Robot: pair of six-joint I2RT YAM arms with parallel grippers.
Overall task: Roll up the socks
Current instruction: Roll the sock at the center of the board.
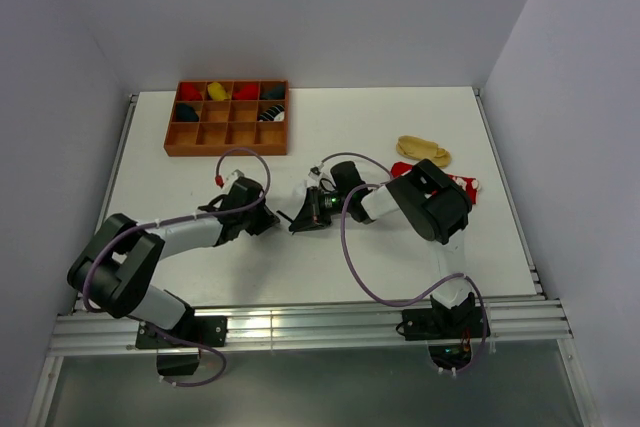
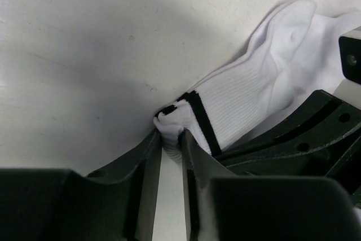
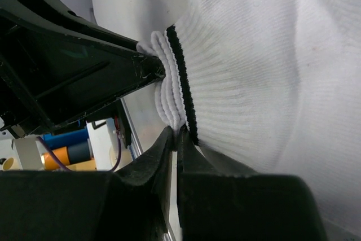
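Near the middle of the worktop point(image 1: 330, 137), the two arms meet over the white sock point(image 2: 248, 97), which lies flat on the surface. Its black-striped cuff points toward the left arm. The left gripper point(image 2: 171, 135) has its jaws nearly together, pinching a bunched fold of the cuff edge just outside the black stripes. The right gripper point(image 3: 176, 134) is clamped on the same cuff, its jaws pressed tight on the ribbed edge beside the black band. In the right wrist view the left gripper's tip bites the cuff just beside the right one's grip, so the two tools are almost touching. The rest of the sock spreads away from both, its heel and foot loose and unrolled. From above the sock is mostly hidden under the arms. The tan sock point(image 1: 423, 150) lies flat toward the far right of the worktop. The red sock point(image 1: 466, 186) sits just nearer than it, close to the right edge and partly covered by the right arm's elbow. The tray point(image 1: 228, 146) stands at the far left, close to the back edge. Rolled socks point(image 1: 216, 91) sit in several of its back compartments, and the near row is bare wood.
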